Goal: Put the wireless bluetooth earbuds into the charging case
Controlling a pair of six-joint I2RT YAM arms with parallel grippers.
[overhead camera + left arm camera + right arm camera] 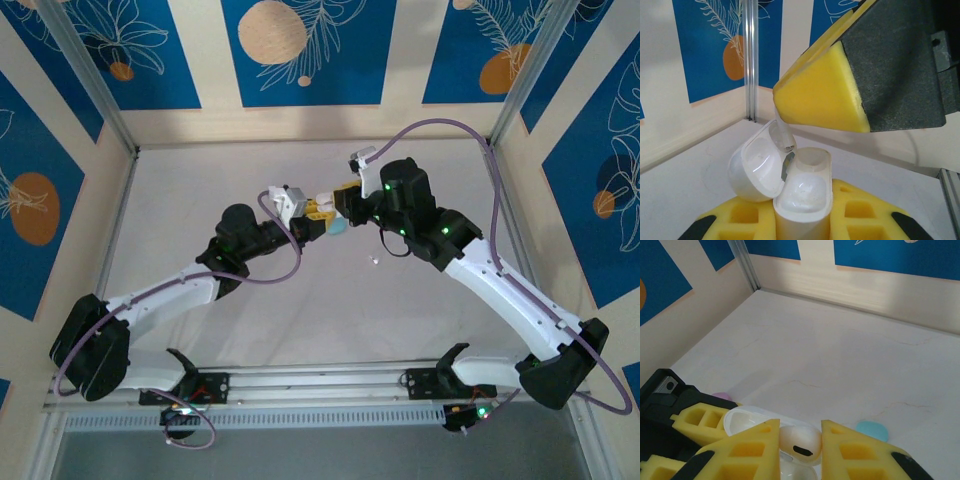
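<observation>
Earbud (799, 441) above case (802, 212), half hidden in right end effector (800, 424)

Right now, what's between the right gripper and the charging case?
One white earbud, pinched in the right gripper, reaching down toward the open charging case. The left wrist view shows it.

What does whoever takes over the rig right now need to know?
Left gripper: shut on the white charging case, upright, lid hinged open.
Right gripper: shut on a white earbud, just above the open case, not yet seated.
Left to do: lower the bud into its socket, release, close the lid.
A small white piece lies on the table, possibly another bud.
</observation>
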